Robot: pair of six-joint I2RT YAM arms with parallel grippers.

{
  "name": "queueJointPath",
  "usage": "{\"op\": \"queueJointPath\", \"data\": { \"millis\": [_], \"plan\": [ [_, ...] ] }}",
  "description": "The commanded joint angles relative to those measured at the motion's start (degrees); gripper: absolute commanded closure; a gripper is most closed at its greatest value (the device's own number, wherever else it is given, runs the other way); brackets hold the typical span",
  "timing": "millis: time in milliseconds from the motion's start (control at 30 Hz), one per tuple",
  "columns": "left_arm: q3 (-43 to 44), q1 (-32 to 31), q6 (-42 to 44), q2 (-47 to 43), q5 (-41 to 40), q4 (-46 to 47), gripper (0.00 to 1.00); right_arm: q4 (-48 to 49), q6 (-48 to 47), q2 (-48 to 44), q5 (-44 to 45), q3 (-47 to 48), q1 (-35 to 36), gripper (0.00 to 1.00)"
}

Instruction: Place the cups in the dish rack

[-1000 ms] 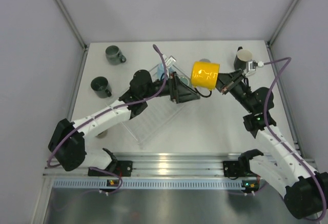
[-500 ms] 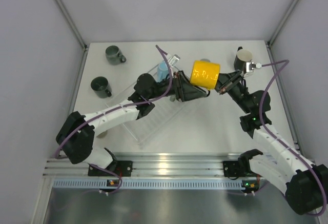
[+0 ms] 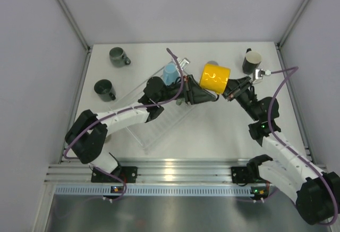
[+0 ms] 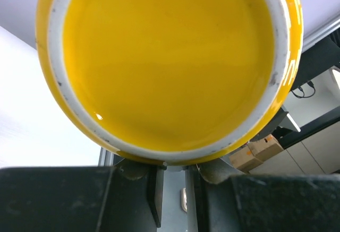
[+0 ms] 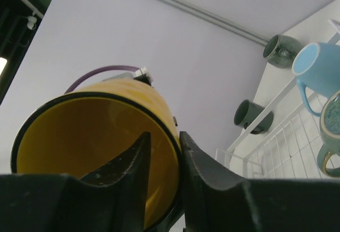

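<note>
Yellow mug (image 3: 214, 78) aloft, seemingly for handover: right claw (image 5: 164, 136) opens around its wall; left claw (image 4: 171, 172) nearly closed, hold unclear.

The left arm (image 3: 122, 116) reaches from its base at the near left corner up and to the right, elbow bent, forearm lying low and nearly level. The left gripper (image 3: 211, 98) points right, its fingers (image 4: 79, 200) drawn to a narrow slit and pinched at the bottom edge of the yellow mug (image 3: 214, 78). The right arm (image 3: 281, 147) rises from the near right corner and leans in to the left, wrist turned toward the other arm. The right gripper (image 3: 229, 91) straddles the mug's wall, one finger (image 5: 127, 173) inside, the other outside. The two grippers nearly meet tip to tip.
</note>
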Motion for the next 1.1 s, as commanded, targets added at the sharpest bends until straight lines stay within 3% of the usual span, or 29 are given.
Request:
{"op": "queueJointPath", "data": {
  "millis": [0, 233, 533, 633, 1067],
  "plan": [
    [1.3, -0.8, 1.1, -3.1, -2.3, 1.3, 1.00, 1.7, -3.0, -3.0, -4.9, 0.0, 0.8, 0.70],
    [-2.3, -0.6, 6.4, -8.4, -6.0, -5.3, 1.00, -8.7, -7.7, -7.6, -2.9, 0.8, 0.2, 0.36],
    [-4.9, 0.5, 11.6, -15.2, -11.1, -13.3, 1.00, -16.5, -10.0, -11.7, -1.9, 0.3, 0.1, 0.10],
    [-4.3, 0.6, 16.6, -18.1, -15.1, -21.9, 1.00, -20.5, -11.8, -13.7, -0.7, 0.4, 0.0, 0.02],
    [1.9, 1.4, 30.8, -25.3, -47.7, -60.3, 1.00, -32.3, -17.0, -18.6, 2.9, 4.5, 0.1, 0.01]
  ]
}}
